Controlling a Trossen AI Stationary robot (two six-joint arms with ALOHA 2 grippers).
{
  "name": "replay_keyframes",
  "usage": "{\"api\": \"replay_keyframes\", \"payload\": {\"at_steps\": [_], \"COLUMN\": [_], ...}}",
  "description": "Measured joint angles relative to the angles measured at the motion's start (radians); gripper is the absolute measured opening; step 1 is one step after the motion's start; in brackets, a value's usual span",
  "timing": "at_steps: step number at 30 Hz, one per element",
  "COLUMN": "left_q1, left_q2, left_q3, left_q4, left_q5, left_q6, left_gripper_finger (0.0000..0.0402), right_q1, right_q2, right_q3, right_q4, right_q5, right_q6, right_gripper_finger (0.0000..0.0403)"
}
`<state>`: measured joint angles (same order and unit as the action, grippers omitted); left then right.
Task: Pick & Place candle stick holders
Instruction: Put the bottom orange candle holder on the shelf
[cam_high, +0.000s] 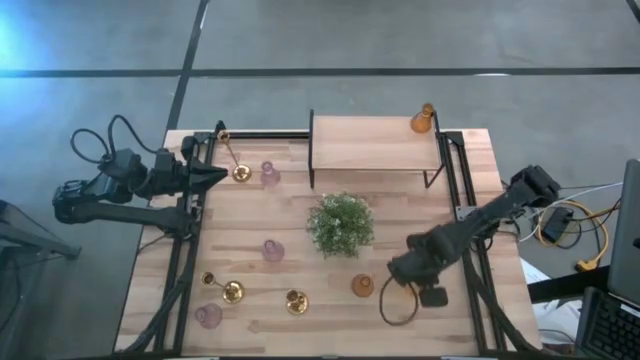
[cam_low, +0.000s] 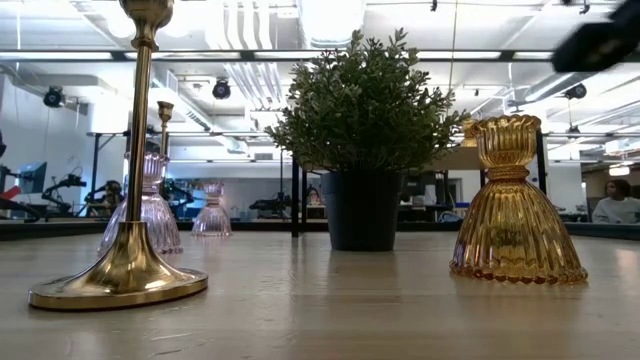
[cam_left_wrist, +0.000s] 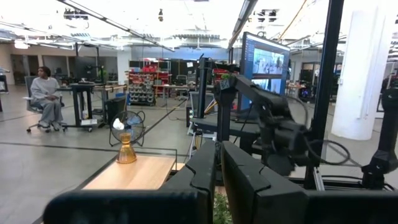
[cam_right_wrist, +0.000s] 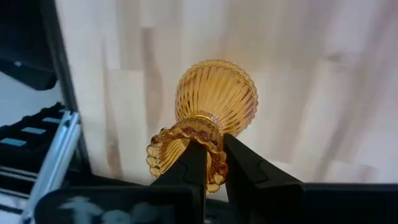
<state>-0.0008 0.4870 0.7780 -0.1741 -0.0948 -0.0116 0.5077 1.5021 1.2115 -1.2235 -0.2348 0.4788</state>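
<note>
An amber glass holder stands on its wide base near the table's front; it also shows in the low view. My right gripper is beside it, above the table, shut, and its fingertips hold another amber holder by the cup rim in the right wrist view. A third amber holder stands on the wooden shelf. Three brass holders and three pink ones stand on the table. My left gripper is shut at the far left, beside a brass holder.
A bushy green plant in a dark pot stands mid-table, between the shelf and the amber holder. Black frame rails run along both table sides. A cable loop lies by my right gripper. A person sits in the room beyond.
</note>
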Motion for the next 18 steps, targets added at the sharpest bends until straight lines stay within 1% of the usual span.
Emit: {"api": "replay_keyframes", "payload": {"at_steps": [6,9,14,16,18], "left_q1": [0.0,0.0,0.0,0.0,0.0], "left_q2": [0.0,0.0,0.0,0.0,0.0], "left_q3": [0.0,0.0,0.0,0.0,0.0], "left_q4": [0.0,0.0,0.0,0.0,-0.001], "left_q5": [0.0,0.0,0.0,0.0,0.0], "left_q6": [0.0,0.0,0.0,0.0,0.0], "left_gripper_finger": [0.003,0.003,0.003,0.003,0.003], "right_q1": [-0.162,-0.248,-0.385,-0.444,-0.507], "right_q2": [-0.068,-0.095,-0.096,-0.094,-0.093], "right_q3": [0.114,0.194,0.355,0.414,0.468], "right_q4": [-0.139,-0.217,-0.345,-0.349,-0.346], "right_q5": [0.071,0.092,0.184,0.208,0.206], "right_q6": [-0.144,-0.204,-0.317,-0.367,-0.424], "right_gripper_finger": [0.0023,0.0023,0.0023,0.0023,0.0023]}}
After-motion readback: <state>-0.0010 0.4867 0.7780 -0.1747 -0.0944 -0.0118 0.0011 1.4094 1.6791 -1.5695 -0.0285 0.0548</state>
